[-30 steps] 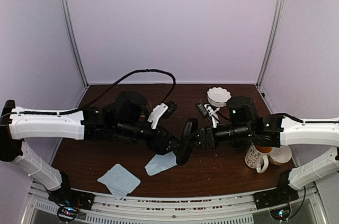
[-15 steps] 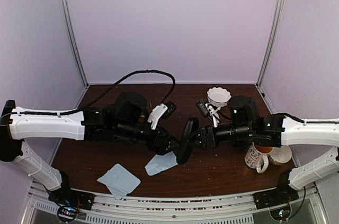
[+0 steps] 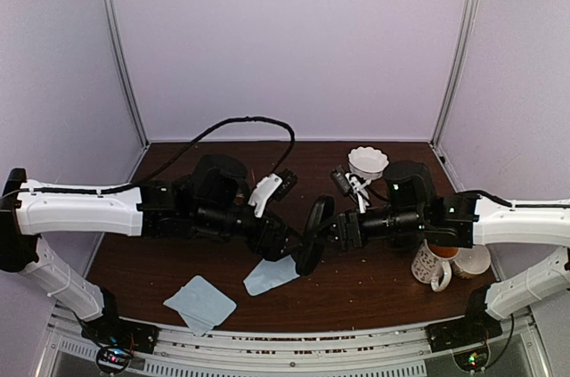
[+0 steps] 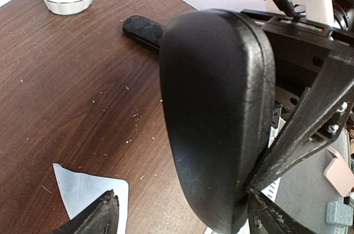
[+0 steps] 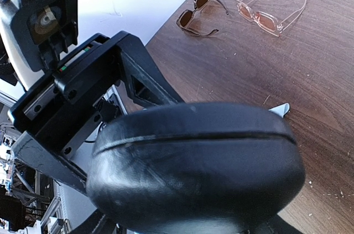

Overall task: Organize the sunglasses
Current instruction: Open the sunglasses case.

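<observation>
The black oblong glasses case (image 3: 311, 234) hangs shut above the middle of the table, between both grippers. My right gripper (image 3: 335, 233) is shut on it; in the right wrist view the case (image 5: 193, 162) fills the lower frame, seam closed. My left gripper (image 3: 287, 247) is open around the case (image 4: 221, 112): one fingertip (image 4: 97, 220) stands apart from it, the other meets its edge. The dark-framed sunglasses (image 5: 198, 8) and the copper-framed sunglasses (image 5: 266, 15) lie side by side on the table beyond. In the top view my left arm hides them.
Two light-blue cloths lie near the front, one (image 3: 200, 303) to the left and one (image 3: 270, 274) under the case. A white scalloped bowl (image 3: 367, 161) sits at the back. Two mugs (image 3: 434, 263) stand at the right. A black cable (image 3: 240, 123) loops at the back.
</observation>
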`<act>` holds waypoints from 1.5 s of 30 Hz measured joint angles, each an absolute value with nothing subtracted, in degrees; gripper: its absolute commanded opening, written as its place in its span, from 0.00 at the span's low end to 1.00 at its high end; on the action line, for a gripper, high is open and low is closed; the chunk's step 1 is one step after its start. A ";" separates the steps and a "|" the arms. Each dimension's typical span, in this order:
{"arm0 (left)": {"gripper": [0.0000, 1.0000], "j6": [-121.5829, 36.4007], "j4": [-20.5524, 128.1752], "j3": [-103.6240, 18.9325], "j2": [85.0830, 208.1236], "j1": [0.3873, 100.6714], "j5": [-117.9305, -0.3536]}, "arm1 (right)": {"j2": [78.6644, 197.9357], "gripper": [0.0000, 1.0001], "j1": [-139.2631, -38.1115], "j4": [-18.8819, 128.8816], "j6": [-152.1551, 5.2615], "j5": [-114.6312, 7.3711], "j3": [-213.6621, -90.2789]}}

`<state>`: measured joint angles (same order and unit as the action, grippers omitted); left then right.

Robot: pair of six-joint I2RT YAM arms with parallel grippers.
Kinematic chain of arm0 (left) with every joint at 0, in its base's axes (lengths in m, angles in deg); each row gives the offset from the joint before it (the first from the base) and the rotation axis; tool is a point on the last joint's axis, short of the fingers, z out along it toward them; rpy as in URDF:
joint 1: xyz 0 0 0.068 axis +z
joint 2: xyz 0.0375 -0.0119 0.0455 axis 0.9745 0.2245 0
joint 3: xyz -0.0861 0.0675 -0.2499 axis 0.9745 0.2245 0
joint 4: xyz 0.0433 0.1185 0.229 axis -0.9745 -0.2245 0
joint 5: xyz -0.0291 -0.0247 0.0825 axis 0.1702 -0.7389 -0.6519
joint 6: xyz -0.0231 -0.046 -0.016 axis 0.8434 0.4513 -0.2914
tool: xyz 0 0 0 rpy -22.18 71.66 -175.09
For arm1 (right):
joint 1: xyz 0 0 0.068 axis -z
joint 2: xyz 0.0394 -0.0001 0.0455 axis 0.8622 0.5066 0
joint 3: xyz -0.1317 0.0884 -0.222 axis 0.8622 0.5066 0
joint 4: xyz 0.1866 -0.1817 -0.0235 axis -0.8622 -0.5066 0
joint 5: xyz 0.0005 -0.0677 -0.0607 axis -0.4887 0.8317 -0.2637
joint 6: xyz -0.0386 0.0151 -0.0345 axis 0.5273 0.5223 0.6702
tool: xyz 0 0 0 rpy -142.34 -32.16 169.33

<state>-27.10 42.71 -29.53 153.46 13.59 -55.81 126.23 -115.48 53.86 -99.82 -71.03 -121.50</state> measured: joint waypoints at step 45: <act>0.74 -24.65 50.32 -23.63 151.38 12.58 -53.23 | 122.58 0.38 -115.02 58.01 -97.90 -78.15 -117.09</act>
<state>-24.65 50.32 -23.63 151.38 12.58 -53.23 122.58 -115.02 58.01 -97.90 -78.15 -117.09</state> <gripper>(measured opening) 0.744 0.646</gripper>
